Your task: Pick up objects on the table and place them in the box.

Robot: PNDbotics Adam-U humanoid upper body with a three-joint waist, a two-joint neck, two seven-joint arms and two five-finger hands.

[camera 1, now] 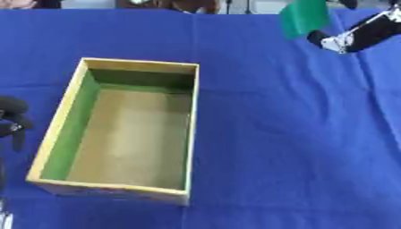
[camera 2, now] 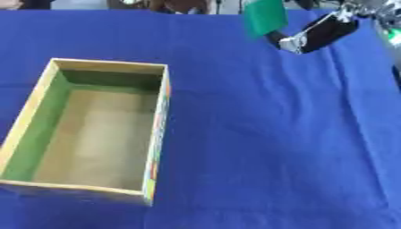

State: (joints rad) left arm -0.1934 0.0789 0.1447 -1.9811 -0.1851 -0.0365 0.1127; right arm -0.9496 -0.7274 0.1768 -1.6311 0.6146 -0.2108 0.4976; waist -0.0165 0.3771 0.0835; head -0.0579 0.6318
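While a blue cloth [camera 1: 290, 134] covers the whole table, the largest thing on it is an open wooden box [camera 1: 192, 129], lying left of the middle with its long side running away from the robot; its inner left wall is green, its floor plain tan, and nothing lies inside. At the upper right, the right hand [camera 1: 344, 39] comes in from the corner, raised over the far part of the cloth, and holds a thick green block [camera 1: 304, 17] by its lower right edge; the fingers are blurred, so how they close on it cannot be told exactly. The green object is well apart from the box, beyond and to its right. At the left edge beside the box, the left hand [camera 1: 12, 120] shows only as dark curled fingers holding nothing.
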